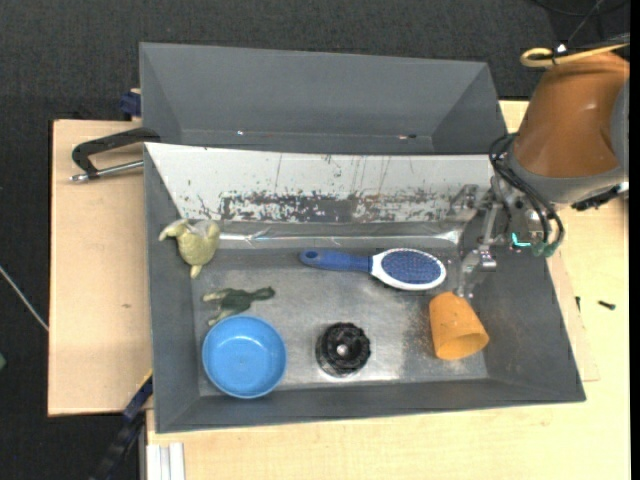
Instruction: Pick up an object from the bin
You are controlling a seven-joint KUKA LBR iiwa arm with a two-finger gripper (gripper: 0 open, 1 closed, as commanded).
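The gripper (467, 286) hangs low in the bin (320, 108), and the thing closest to its jaws is an orange cup (458, 328). The cup sits right by the tip of the jaws, so close that they may be touching, though I cannot tell. It looks tipped over on its side. I also cannot tell if the jaws are spread or pressed together, and nothing shows between them. Just to one side of the jaws is the round head of a blue hairbrush (385, 266), with its handle pointing away from them. A black round thing (343, 348) lies farther off past the cup, and a blue bowl (243, 356), a green toy lizard (235, 298) and a pale green toy (195, 243) are all far from the jaws. To do this step well, I think the jaws should be wide first, then go down with one side on each side of the cup's wall — not on top of it, or the cup may roll away. The gripper should stay clear of the brush head so it does not get pushed or pinched too. Then a gentle squeeze, and up.
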